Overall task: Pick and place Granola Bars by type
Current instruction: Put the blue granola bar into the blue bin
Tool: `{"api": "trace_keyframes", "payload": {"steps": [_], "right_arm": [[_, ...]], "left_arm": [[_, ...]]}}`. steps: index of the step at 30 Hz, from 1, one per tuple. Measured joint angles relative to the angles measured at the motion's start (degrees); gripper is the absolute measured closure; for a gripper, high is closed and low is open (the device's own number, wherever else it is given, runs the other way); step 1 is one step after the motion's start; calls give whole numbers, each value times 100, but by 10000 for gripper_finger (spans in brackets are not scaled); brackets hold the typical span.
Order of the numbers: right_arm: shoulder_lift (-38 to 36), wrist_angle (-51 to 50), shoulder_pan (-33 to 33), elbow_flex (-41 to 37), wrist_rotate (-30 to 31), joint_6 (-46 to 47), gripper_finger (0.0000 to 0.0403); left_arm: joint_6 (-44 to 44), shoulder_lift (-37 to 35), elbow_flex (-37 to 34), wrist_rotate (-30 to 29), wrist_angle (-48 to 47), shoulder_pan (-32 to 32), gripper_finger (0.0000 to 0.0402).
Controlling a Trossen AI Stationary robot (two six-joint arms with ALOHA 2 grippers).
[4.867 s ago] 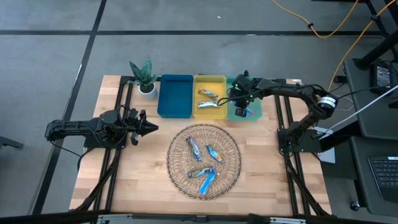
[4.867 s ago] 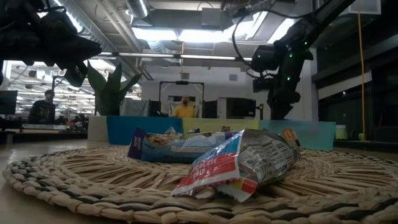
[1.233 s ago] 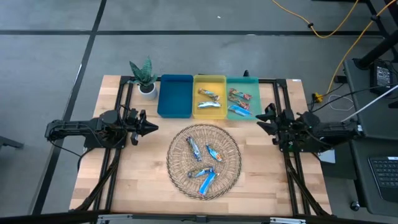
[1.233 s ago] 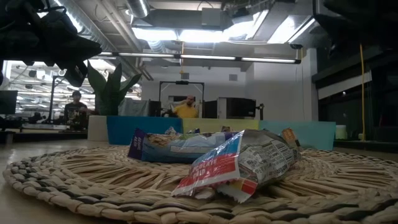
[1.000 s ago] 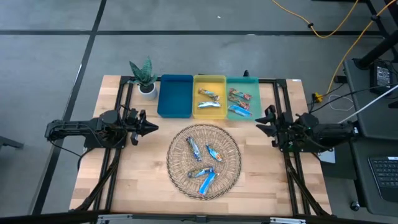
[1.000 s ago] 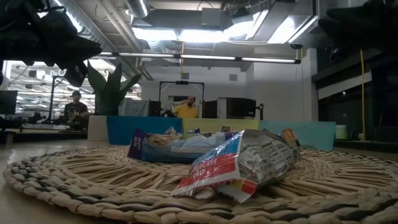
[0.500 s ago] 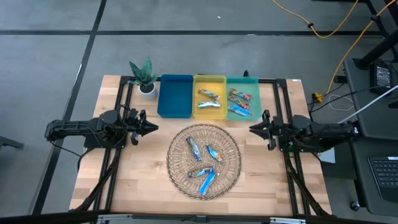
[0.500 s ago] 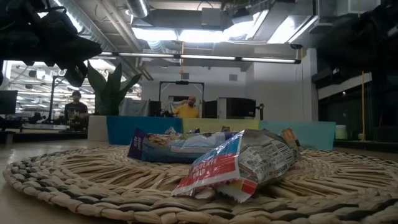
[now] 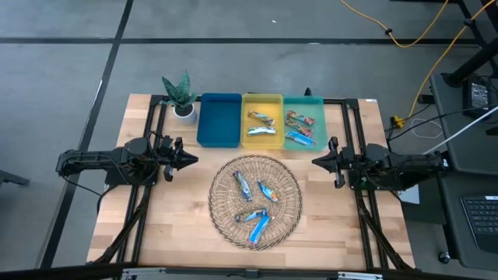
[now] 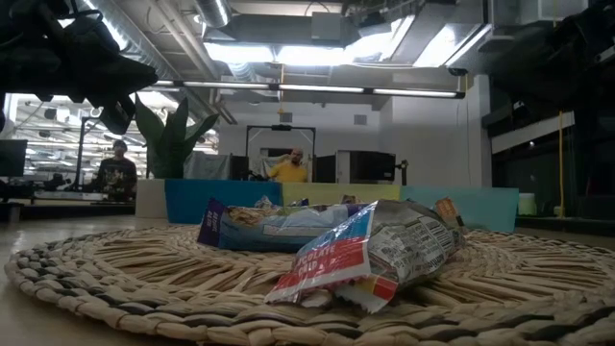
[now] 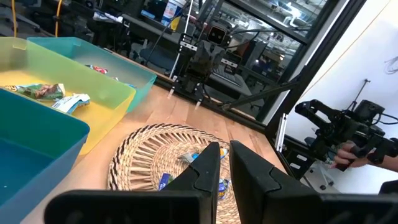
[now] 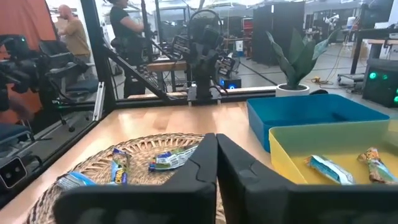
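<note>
Both closed grippers, left gripper (image 9: 189, 160) and right gripper (image 9: 317, 162), flank the mat (image 9: 289, 204).

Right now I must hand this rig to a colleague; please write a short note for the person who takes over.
Left gripper: fingers shut, empty, waiting left of the woven mat.
Right gripper: fingers shut, empty, right of the mat.
Done: two granola bars in the yellow tray, three in the green tray.
The blue tray holds nothing.
Left: four bars on the mat to sort by type.
</note>
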Motion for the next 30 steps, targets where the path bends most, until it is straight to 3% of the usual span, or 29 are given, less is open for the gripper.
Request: {"api": "trace_keyframes", "payload": {"steps": [4, 12, 19, 27, 30], "right_arm": [[0, 0, 0, 0, 0, 44, 376], [2, 0, 0, 0, 0, 24, 355], [2, 0, 0, 0, 0, 24, 356], [2, 0, 0, 0, 0, 22, 355], [2, 0, 0, 0, 0, 22, 354]], "left_arm": [[97, 0, 1, -66, 10, -1, 370], [1455, 2, 2, -1061, 44, 1, 370], [688, 4, 2, -1646, 616, -1, 370], [-473, 61, 4, -1708, 990, 3, 370], [-455, 96, 153, -1097, 1253, 0, 370]]}}
